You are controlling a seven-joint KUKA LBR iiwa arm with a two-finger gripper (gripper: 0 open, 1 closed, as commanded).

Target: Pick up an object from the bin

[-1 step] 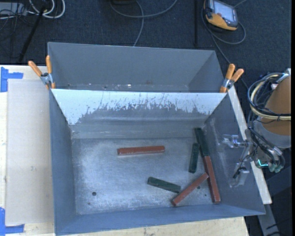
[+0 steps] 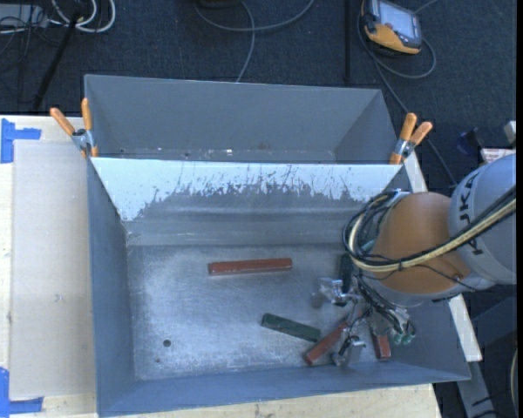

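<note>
Down in the near right corner of the bin [image 2: 174,312], your gripper [image 2: 352,329] sits low among a small cluster of things, with its orange cover [image 2: 418,242] and cable loops hanging over the spot. You cannot tell from this view whether the jaws are released or clenched, and nothing can be made out between them. Count the pick as not yet done: by my judgement, the grasp and the lift out are both left.

Nearest the gripper lies a small reddish-brown block [image 2: 321,349], tilted, just on its near left side; it looks the likeliest candidate. A dark green bar [image 2: 289,326] lies just left of the block, its right end close to it, and a small red piece [image 2: 382,347] lies on the gripper's right. Those two neighbours crowd the block and the bin's right wall is close, so you have little room to work. A long reddish-brown bar [image 2: 250,267] lies well apart, farther back towards the middle of the floor, with nothing around it.
</note>
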